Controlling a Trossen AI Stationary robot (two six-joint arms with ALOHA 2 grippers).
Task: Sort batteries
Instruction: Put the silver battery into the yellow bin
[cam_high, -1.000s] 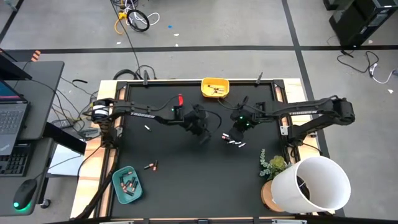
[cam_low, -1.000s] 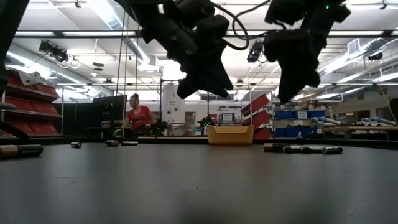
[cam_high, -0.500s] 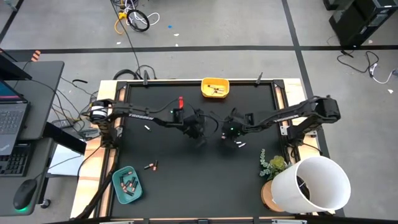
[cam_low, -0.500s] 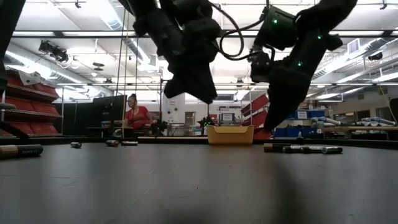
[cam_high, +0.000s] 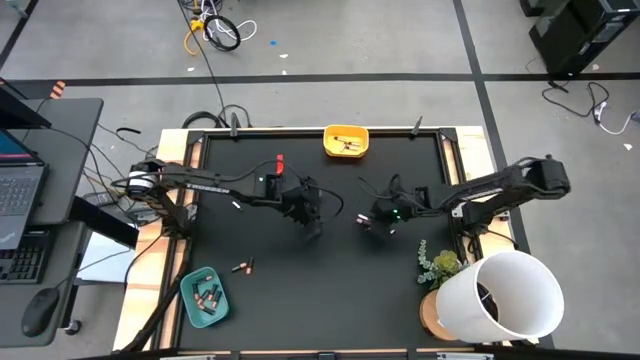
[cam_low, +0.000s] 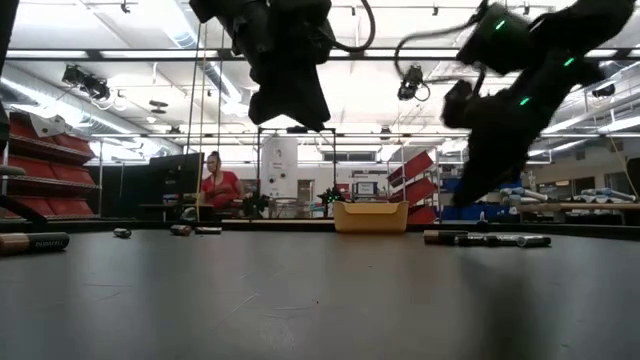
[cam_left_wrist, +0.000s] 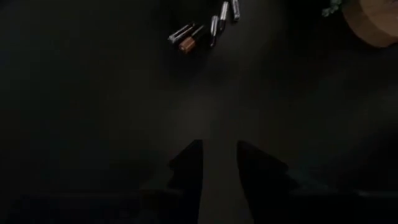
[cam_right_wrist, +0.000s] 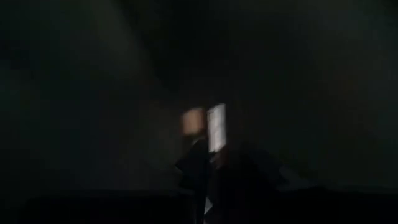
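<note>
High view has the left gripper (cam_high: 312, 226) hovering mid-table, fingers parted with nothing between them. Two batteries (cam_high: 242, 266) lie to its left toward the teal tray (cam_high: 190, 302), which holds more. To its right, the right gripper (cam_high: 375, 228) is down by the battery cluster (cam_left_wrist: 205, 29); right wrist view shows a silvery battery (cam_right_wrist: 216, 127) at its fingertips, but can't tell if it's gripped.
</note>
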